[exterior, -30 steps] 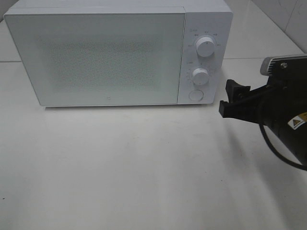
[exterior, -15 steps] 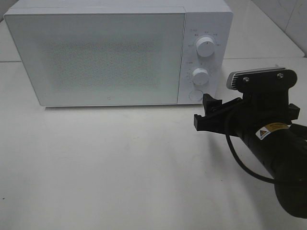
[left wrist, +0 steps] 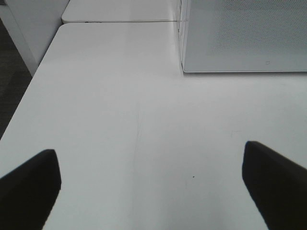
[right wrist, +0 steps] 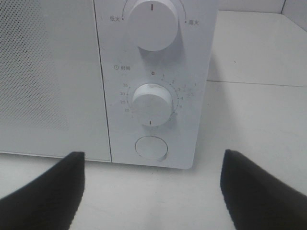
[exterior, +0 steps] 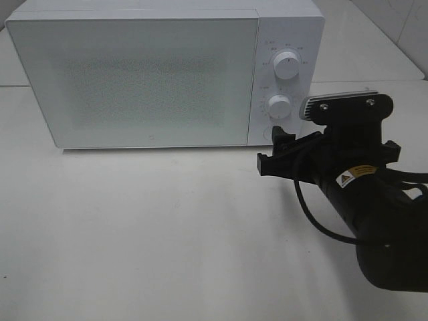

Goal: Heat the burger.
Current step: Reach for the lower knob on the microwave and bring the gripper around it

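The burger is out of view in every frame. A white microwave (exterior: 147, 73) stands at the back of the table with its door closed. My right gripper (exterior: 271, 148) is open and empty, just in front of the control panel, level with the round button (exterior: 272, 132). In the right wrist view the right gripper (right wrist: 153, 196) faces that button (right wrist: 151, 148), below the timer knob (right wrist: 151, 104) and the upper knob (right wrist: 152, 24). My left gripper (left wrist: 151, 187) is open and empty over bare table, with the microwave's corner (left wrist: 244, 33) ahead of it.
The white table (exterior: 167, 234) spreads in front of the microwave. Its left edge (left wrist: 29, 96) drops to a dark floor. A tiled wall (exterior: 401, 20) rises at the back right. The right arm's black cable (exterior: 314, 217) hangs just above the table.
My right arm has moved left and a little forward, bringing its open gripper up to the microwave's control panel. The left arm's earlier position is not shown.
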